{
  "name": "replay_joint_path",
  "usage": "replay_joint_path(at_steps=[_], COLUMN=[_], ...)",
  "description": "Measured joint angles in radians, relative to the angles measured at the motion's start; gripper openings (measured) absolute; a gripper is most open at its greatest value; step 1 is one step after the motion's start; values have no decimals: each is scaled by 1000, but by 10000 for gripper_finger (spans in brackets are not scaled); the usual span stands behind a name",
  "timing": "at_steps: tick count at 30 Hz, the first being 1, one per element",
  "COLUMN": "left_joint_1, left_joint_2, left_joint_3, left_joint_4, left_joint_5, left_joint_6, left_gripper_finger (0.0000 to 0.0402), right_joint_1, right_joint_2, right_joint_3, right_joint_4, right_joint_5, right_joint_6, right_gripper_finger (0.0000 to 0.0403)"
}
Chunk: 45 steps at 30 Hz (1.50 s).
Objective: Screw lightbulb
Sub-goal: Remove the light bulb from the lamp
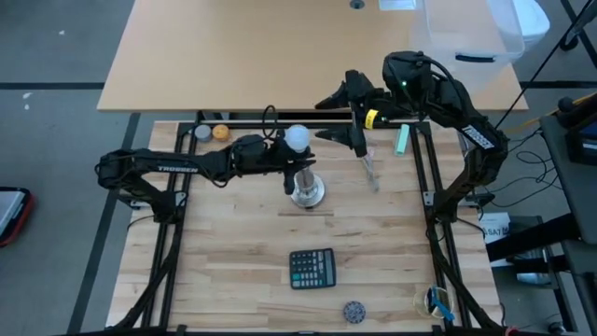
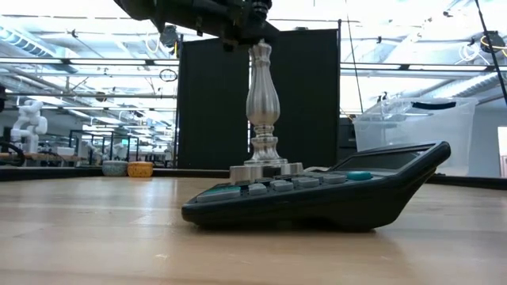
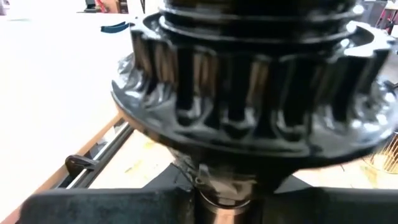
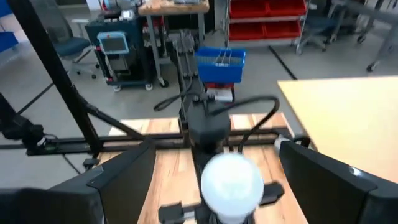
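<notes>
A: Reading from the left, what does the left arm do?
B: It reaches across the wooden table point(image 1: 233, 280) from the left edge. The left gripper point(image 1: 280, 155) sits at the silver stand point(image 1: 306, 187), its fingers drawn narrow around the stand's dark socket top point(image 3: 249, 81), just under the globe.

A: Where is the lightbulb?
B: The lightbulb point(image 1: 297, 137) stands upright on top of the stand, near the table's centre and toward the far side. In the right wrist view the frosted globe point(image 4: 231, 180) shows between that arm's two dark fingers but farther off. How far its base sits in the socket cannot be told.

A: Any containers?
B: A small grey bowl point(image 1: 202, 133) and a small orange pot point(image 1: 221, 132) lie just beside each other at the far left rail; the pot is outside the bowl. What the bowl contains cannot be told. A clear plastic bin point(image 2: 412, 131) stands beyond the table on the right.

A: And the right side?
B: The right gripper point(image 1: 347, 117) hangs over the far rail, right of the bulb and apart from it, its fingers spread wide, gripping nothing.

A: Open room?
B: The near half is mostly bare wood. A calculator point(image 1: 312, 269) lies centre-front, well apart from the stand, and a small dark round object point(image 1: 353, 310) rests close to the near edge.
</notes>
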Motion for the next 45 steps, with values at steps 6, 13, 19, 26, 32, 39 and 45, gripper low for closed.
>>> replay_joint_path(at_steps=[6,13,19,26,32,39,45], left_joint_1=[8,18,18,17,17,20,26], left_joint_2=[3,4,20,92,147,170,170], left_joint_3=[-2,-4,20,149,247,280,280], left_joint_4=[-15,-47,-79,-225,-343,-358,-359], left_joint_5=[11,41,91,99,103,123,137], left_joint_6=[-5,-19,-20,7,19,31,36], left_gripper_finger=[63,63,63,63,63,63,63], right_joint_1=[0,-1,-5,-5,-5,-5,-5], right_joint_2=[-8,25,55,37,13,16,17], right_joint_3=[8,36,40,40,42,42,41], right_joint_4=[-83,-62,-82,-65,-188,-275,-290], right_joint_5=[-61,-71,-17,32,37,100,140], right_joint_6=[21,40,11,-16,-8,-12,-28], right_gripper_finger=[336,336,336,336,336,336,336])
